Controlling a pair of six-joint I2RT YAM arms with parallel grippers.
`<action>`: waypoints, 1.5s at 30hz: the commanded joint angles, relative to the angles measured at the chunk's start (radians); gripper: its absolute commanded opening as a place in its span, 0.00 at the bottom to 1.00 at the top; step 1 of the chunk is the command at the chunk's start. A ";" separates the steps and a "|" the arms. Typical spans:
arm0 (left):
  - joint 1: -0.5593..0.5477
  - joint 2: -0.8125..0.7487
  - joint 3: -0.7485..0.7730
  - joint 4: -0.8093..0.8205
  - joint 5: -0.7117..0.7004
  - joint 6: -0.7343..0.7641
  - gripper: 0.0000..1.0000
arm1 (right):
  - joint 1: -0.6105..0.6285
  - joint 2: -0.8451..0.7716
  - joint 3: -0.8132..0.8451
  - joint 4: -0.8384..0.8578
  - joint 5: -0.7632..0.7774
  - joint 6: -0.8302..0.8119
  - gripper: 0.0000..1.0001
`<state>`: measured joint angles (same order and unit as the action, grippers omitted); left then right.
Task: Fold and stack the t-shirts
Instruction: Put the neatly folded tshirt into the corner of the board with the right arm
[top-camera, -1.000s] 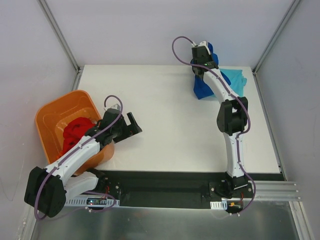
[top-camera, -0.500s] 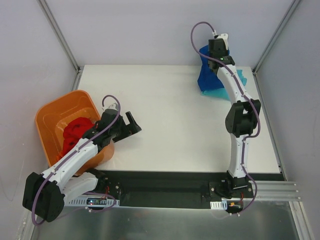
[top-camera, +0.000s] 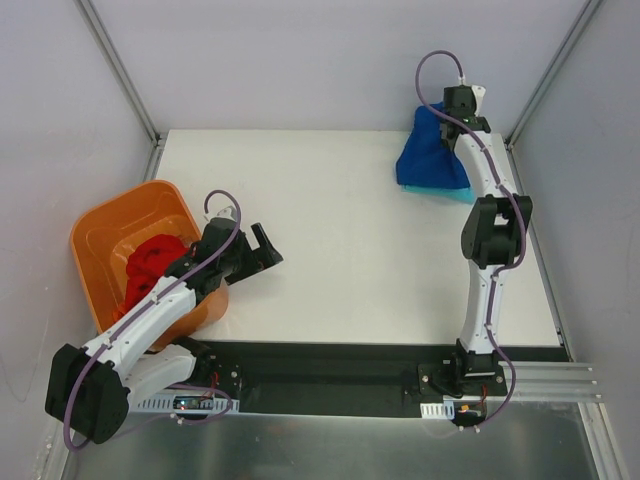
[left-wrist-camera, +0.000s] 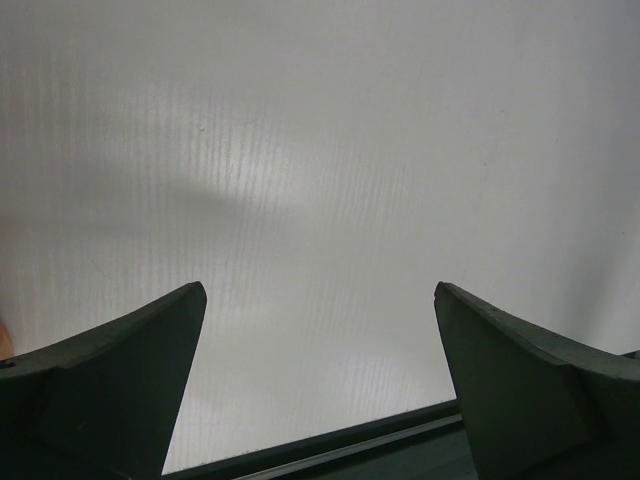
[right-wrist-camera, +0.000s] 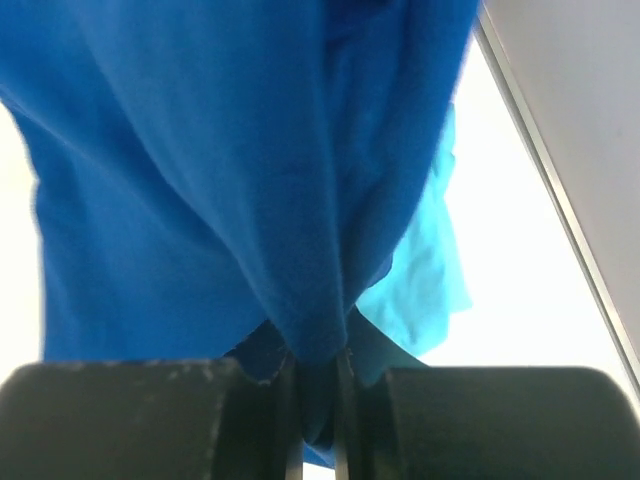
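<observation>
The right fingers (right-wrist-camera: 130, 420) are pinched shut on a gathered fold of the royal blue t-shirt (right-wrist-camera: 200, 180); the cloth hangs from them in a loose drape at the 1 o'clock corner of the bench (top-camera: 340, 230); a light teal t-shirt (right-wrist-camera: 425, 290) lies under it, showing along the blue cloth's 6 o'clock edge in the overhead view. The left fingers (left-wrist-camera: 110, 390) are spread wide with nothing between them, over bare bench toward 9 o'clock; just beside them, at their 9 o'clock side, stands the orange tub (top-camera: 110, 225); a red t-shirt (top-camera: 155, 262) sits crumpled inside it, partly hidden by the left arm.
</observation>
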<state>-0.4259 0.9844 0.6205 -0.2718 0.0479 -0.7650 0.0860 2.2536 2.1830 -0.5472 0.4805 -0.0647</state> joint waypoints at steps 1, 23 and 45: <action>0.001 0.007 0.044 -0.012 -0.017 0.021 0.99 | -0.038 0.006 0.006 -0.019 -0.005 0.051 0.11; -0.001 -0.072 0.200 -0.044 0.078 0.101 0.99 | -0.108 -0.414 -0.282 -0.062 -0.209 0.054 0.97; -0.017 -0.153 0.013 -0.060 0.060 -0.019 0.99 | 0.158 -1.586 -1.597 0.190 -0.322 0.264 0.97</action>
<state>-0.4267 0.8421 0.6659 -0.3386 0.1177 -0.7490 0.2211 0.7944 0.6800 -0.4507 0.1905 0.1448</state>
